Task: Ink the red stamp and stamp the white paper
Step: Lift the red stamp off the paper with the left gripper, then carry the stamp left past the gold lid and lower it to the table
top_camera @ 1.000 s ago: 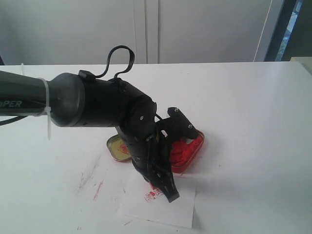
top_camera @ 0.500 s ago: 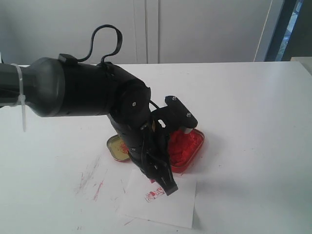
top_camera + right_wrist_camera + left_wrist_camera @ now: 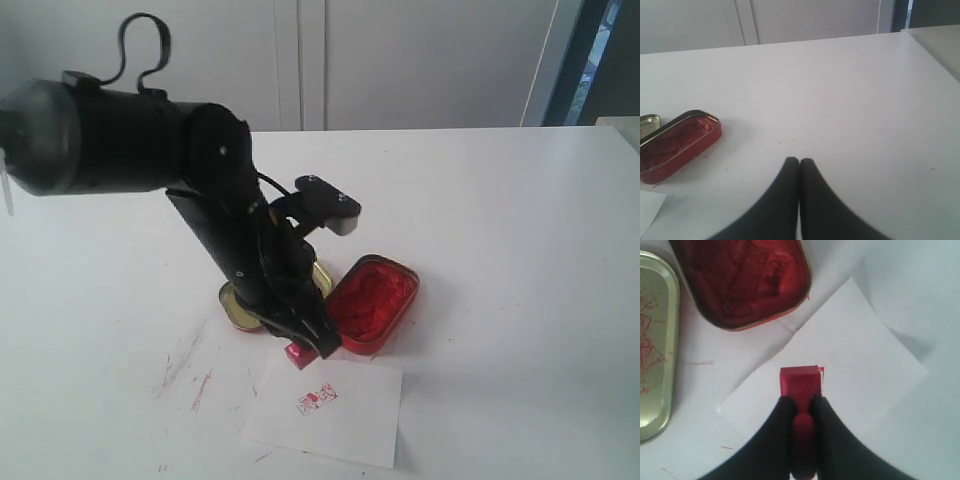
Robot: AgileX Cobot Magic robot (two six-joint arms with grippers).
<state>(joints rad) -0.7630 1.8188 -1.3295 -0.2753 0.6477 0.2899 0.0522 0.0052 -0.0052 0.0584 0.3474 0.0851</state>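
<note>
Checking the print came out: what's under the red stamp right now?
The white paper lies under the red stamp, which the left gripper holds. In the wrist view the stamp hides the sheet directly below; the exterior view shows a red print there.

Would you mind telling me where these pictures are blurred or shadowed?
Left wrist view: the left pincer and the red stamp are soft; a shadow lies beside the white paper. Right wrist view: the right pincer is a blurred shape. Exterior view: even, soft light.
</note>
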